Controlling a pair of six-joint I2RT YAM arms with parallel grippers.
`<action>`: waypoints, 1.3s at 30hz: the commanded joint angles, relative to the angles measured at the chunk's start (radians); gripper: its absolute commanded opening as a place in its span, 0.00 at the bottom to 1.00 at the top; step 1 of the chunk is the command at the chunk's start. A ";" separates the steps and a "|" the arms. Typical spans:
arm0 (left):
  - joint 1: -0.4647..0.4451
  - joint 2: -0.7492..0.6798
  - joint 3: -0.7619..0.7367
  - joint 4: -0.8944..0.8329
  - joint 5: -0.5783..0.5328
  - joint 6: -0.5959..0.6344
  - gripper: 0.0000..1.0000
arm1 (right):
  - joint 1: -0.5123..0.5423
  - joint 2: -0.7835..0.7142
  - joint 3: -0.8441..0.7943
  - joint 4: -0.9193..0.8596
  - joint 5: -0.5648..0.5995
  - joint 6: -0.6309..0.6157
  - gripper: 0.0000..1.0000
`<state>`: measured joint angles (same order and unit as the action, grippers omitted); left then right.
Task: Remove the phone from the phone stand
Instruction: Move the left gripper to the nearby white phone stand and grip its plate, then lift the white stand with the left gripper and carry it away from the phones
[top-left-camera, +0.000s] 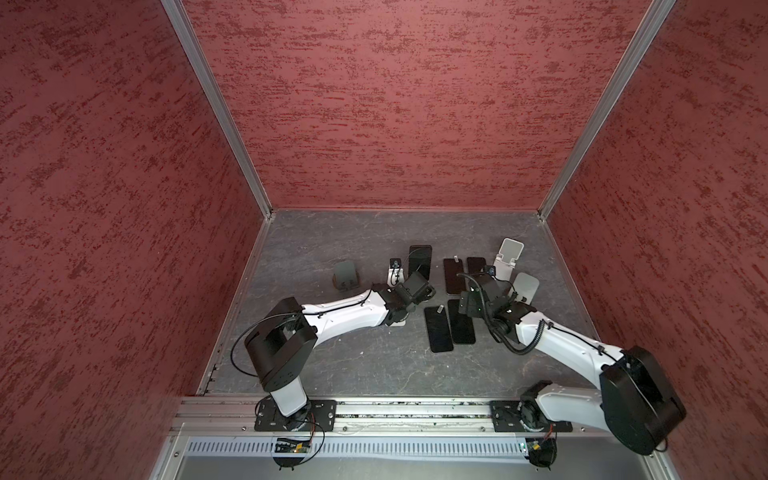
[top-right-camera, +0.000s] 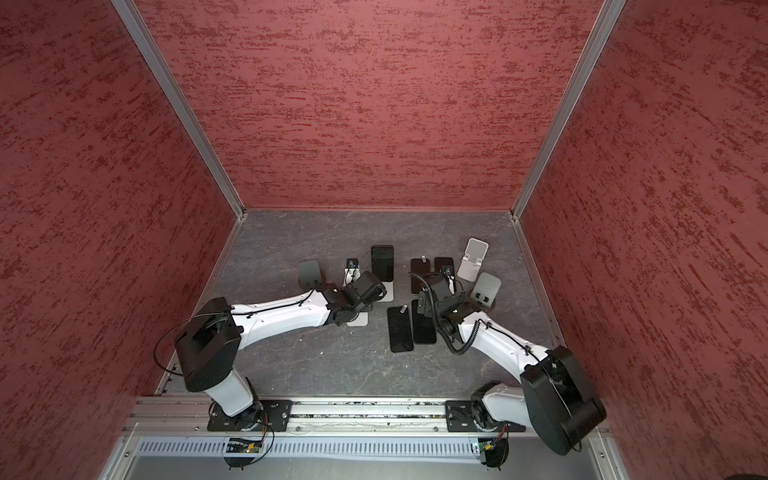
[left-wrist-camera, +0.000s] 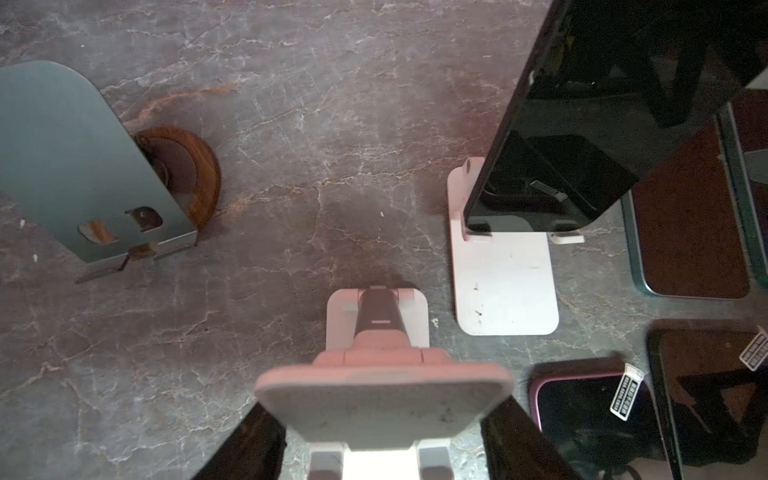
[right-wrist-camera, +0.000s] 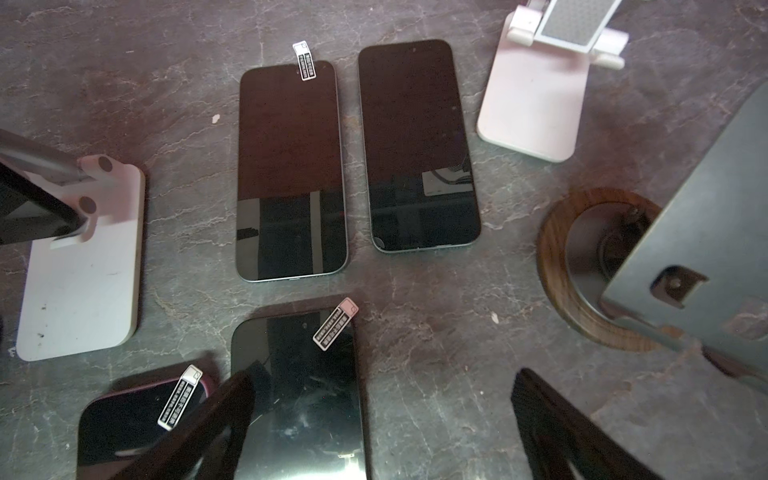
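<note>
A black phone (top-left-camera: 419, 261) (top-right-camera: 382, 262) (left-wrist-camera: 582, 124) leans upright on a white phone stand (left-wrist-camera: 505, 286) (right-wrist-camera: 79, 270) near the middle of the table. Beside it is a second white stand (left-wrist-camera: 382, 399) that holds no phone. My left gripper (left-wrist-camera: 384, 415) is shut on that stand's back plate, one finger against each side edge. It touches neither the phone nor the stand the phone rests on. My right gripper (right-wrist-camera: 382, 428) hangs open over the table, its jaws wide apart and nothing between them. A flat phone (right-wrist-camera: 299, 395) lies by one finger.
Several phones (top-left-camera: 438, 328) (right-wrist-camera: 291, 174) lie flat, screens up, between the arms. A grey stand on a round wooden base (top-left-camera: 347, 276) (left-wrist-camera: 83, 166) sits at the left and another (top-left-camera: 525, 286) (right-wrist-camera: 685, 249) at the right. An empty white stand (top-left-camera: 509, 257) (right-wrist-camera: 536, 95) is behind. Red walls enclose three sides.
</note>
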<state>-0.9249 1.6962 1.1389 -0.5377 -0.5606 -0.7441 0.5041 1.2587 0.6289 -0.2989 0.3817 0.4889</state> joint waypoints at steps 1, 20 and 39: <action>0.007 -0.015 -0.008 0.025 -0.032 0.012 0.55 | -0.011 -0.024 -0.015 0.018 -0.006 0.005 0.99; 0.155 -0.132 -0.043 0.132 -0.033 0.184 0.51 | -0.013 -0.007 -0.001 0.017 -0.024 0.009 0.99; 0.334 -0.030 0.019 0.283 0.077 0.323 0.52 | -0.015 0.030 0.028 0.004 -0.024 0.007 0.99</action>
<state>-0.6006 1.6398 1.1213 -0.3176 -0.4965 -0.4454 0.5003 1.2781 0.6258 -0.2962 0.3626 0.4892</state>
